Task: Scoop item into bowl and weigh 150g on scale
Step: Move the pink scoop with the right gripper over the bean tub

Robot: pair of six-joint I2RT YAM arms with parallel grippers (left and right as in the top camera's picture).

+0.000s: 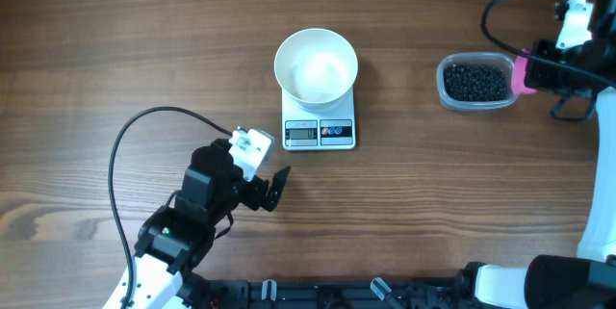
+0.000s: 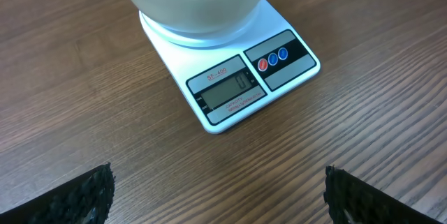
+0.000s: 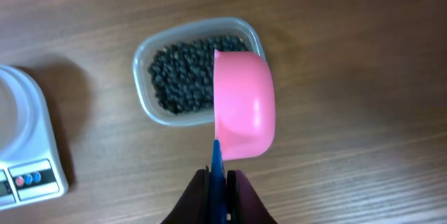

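The right gripper (image 3: 221,182) pinches the pink plastic scoop (image 3: 242,105) (hiding some tiny black beans (image 3: 178,77)) by its handle; left gripper (image 2: 218,195) spread, fingers (image 2: 77,199) cropped.

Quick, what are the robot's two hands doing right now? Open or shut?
Left gripper: open, holding nothing.
Right gripper: shut on the pink scoop handle.
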